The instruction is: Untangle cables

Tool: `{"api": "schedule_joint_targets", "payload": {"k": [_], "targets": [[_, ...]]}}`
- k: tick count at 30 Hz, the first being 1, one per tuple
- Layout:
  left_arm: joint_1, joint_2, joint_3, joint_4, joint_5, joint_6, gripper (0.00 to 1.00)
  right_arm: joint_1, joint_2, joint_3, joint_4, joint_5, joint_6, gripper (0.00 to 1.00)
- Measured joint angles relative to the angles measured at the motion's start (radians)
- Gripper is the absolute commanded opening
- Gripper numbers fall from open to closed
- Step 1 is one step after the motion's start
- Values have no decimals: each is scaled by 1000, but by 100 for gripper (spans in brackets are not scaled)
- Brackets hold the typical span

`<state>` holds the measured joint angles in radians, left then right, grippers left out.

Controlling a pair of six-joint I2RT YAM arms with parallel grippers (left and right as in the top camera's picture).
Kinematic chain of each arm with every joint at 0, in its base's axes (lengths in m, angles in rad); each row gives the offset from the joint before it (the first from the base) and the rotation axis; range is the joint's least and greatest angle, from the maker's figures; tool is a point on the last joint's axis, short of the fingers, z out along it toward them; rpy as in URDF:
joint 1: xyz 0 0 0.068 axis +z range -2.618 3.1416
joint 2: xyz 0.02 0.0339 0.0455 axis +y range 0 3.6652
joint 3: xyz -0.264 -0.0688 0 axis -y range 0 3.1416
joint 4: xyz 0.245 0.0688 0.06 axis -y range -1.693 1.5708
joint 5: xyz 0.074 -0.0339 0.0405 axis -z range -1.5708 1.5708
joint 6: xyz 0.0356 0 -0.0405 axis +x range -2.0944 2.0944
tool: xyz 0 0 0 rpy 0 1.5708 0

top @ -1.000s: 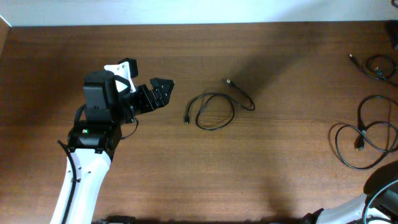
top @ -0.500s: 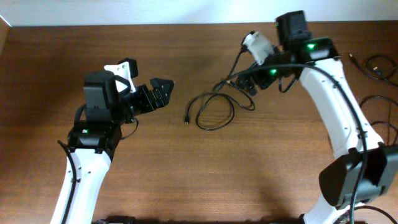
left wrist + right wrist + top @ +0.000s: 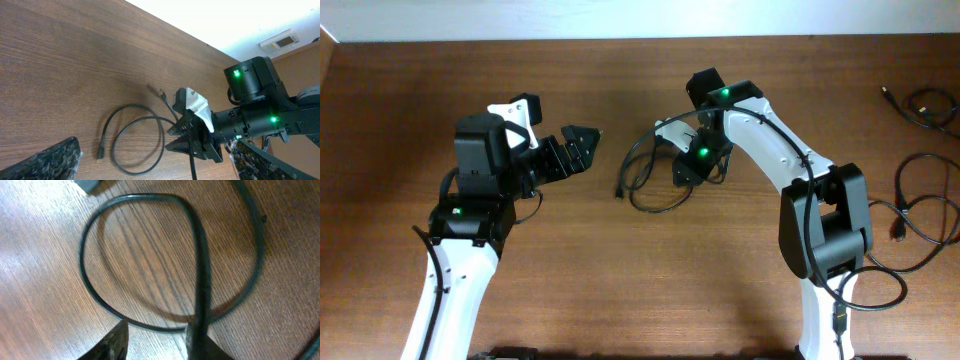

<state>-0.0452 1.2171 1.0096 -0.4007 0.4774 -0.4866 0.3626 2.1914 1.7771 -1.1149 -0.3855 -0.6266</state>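
Observation:
One thin black cable [image 3: 633, 198] lies looped on the wooden table [image 3: 740, 290], its plug [image 3: 620, 190] pointing at me. My right gripper [image 3: 688, 165] is down over this loop. In the right wrist view the gripper [image 3: 159, 342] has its jaws partly narrowed, with bare wood showing between them. One strand [image 3: 200, 280] of the loop [image 3: 82, 255] runs against the inner face of the right finger. My left gripper [image 3: 582, 140] hovers to the left of the loop, wide open and empty [image 3: 160, 167]. The left wrist view shows the loop [image 3: 112, 154] and the right gripper [image 3: 192, 145].
More black cables lie at the table's right edge, one small coil [image 3: 928, 105] at the back and larger loops [image 3: 910, 215] nearer the front. The right arm's base link [image 3: 820, 240] stands between them and the middle loop. A white wall borders the far edge.
The right arm came into view, swung from the back right down onto the middle loop, and its jaws narrowed. The loop has shifted slightly. The left arm has not moved.

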Motion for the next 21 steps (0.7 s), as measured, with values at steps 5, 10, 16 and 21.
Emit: {"api": "schedule_joint_targets", "payload": {"k": [5, 10, 16, 21], "targets": [[0, 0, 0, 0, 0, 0, 99, -1, 0, 0, 35, 0, -2, 4], [0, 0, 0, 0, 0, 0, 99, -66, 2, -9, 328, 49, 105, 4], [0, 0, 0, -1, 0, 0, 99, -344, 7, -12, 759, 82, 537, 4], [0, 0, 0, 0, 0, 0, 99, -501, 7, -12, 724, 137, 680, 4]]}}
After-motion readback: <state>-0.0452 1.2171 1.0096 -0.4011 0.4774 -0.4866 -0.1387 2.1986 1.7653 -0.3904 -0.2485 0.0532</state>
